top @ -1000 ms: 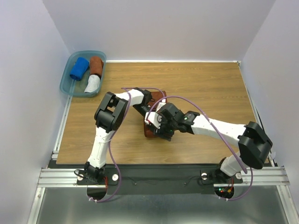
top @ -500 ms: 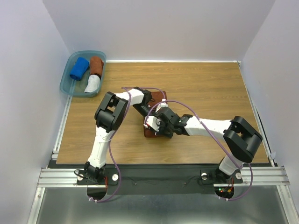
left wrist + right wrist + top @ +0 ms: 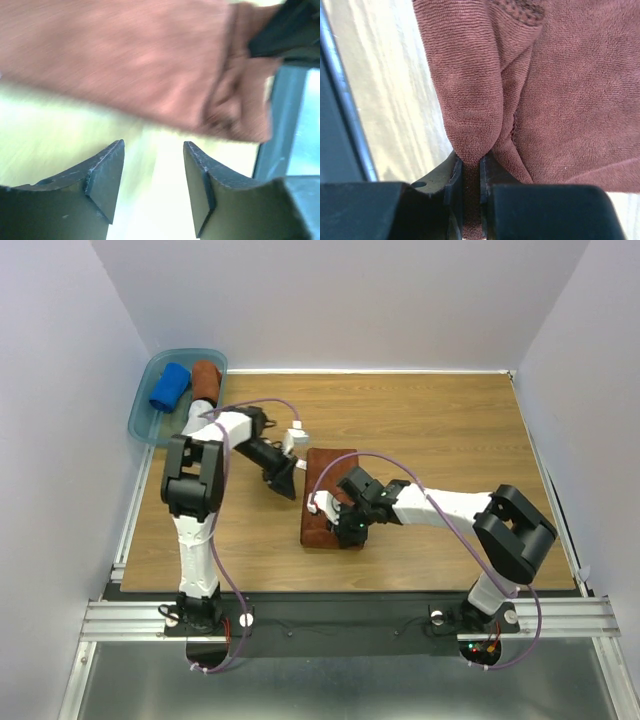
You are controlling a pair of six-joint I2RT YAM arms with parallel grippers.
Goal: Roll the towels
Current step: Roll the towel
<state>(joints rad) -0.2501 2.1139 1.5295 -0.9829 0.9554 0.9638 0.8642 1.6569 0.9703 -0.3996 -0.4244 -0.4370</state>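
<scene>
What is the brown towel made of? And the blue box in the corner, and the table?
The rust-brown towel looks like soft terry cloth: the right wrist view shows fine fuzzy ribs and a stitched hem. The blue tub seems to be see-through plastic, smooth with rounded corners. The table looks like wood or a wood-look board, with streaky grain.

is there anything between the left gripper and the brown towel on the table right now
Nothing visible. The left gripper has its jaws open and empty, with only bare wooden table between it and the rust-brown towel. The right gripper is already pinching a fold of that towel at the near end.
</scene>
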